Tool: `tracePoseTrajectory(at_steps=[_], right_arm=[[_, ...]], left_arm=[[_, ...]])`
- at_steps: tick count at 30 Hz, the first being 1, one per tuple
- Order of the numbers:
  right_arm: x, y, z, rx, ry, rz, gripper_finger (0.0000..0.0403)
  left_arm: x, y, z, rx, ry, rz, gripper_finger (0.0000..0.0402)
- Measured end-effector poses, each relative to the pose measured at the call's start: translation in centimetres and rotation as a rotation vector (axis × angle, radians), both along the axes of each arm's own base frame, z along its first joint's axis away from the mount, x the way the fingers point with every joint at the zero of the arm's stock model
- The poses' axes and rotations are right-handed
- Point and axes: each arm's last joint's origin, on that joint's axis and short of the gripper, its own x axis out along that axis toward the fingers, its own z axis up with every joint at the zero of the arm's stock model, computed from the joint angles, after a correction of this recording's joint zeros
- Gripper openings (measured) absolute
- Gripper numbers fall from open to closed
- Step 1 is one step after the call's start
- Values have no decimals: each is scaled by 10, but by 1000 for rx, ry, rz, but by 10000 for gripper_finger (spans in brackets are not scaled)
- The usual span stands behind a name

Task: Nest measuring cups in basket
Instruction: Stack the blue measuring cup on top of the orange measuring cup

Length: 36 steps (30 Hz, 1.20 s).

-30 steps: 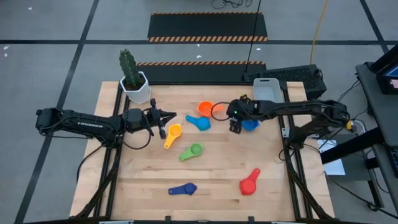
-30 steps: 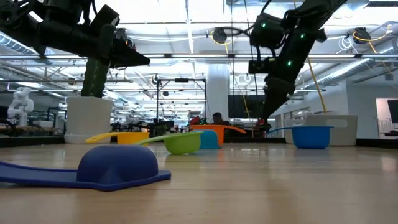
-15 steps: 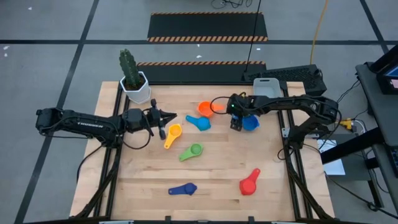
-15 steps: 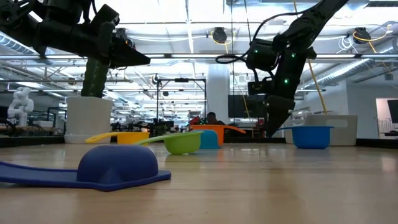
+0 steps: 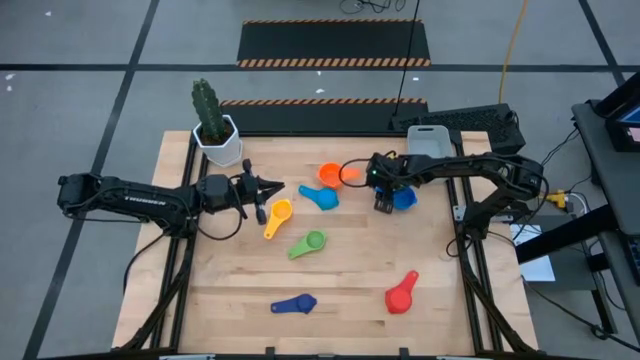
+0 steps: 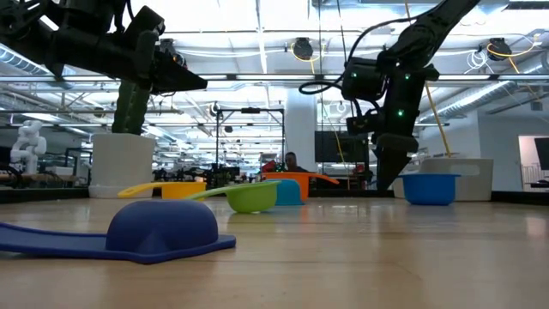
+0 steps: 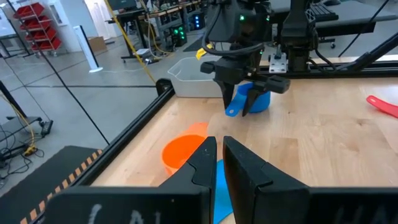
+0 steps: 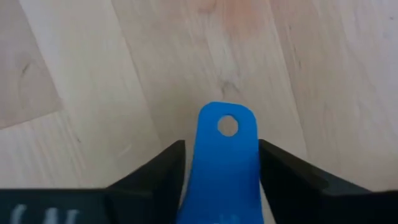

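No text, label, brand, number or sign can be read in any of the views. The measuring cups, the basket and the table carry no lettering that shows, but the left arm has small white lettering along its side. In the left wrist view, a pale scrawl sits low on the dark body of the arm, too blurred to make out as letters.
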Motion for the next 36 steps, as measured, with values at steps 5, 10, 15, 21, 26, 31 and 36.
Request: tracePoseTrajectory(at_steps=[5,10,15,21,26,31,36], right_arm=[[3,7,0,-1,-1,28,127],[8,18,0,-5,-12,70,123],[13,32,1,-8,-18,125,135],[17,43,1,-4,-26,148,125],[20,50,1,-9,-42,181,129],[26,57,3,-27,-92,225,128],[32,64,6,-52,-142,286,128]], left_arm=[[0,0,0,1,0,0,33],[0,0,0,8,2,-1,33],[0,0,0,10,3,-1,33],[0,0,0,9,3,-1,33],[0,0,0,9,3,-1,33],[0,0,0,9,3,-1,33],[0,-1,0,24,6,-48,33]])
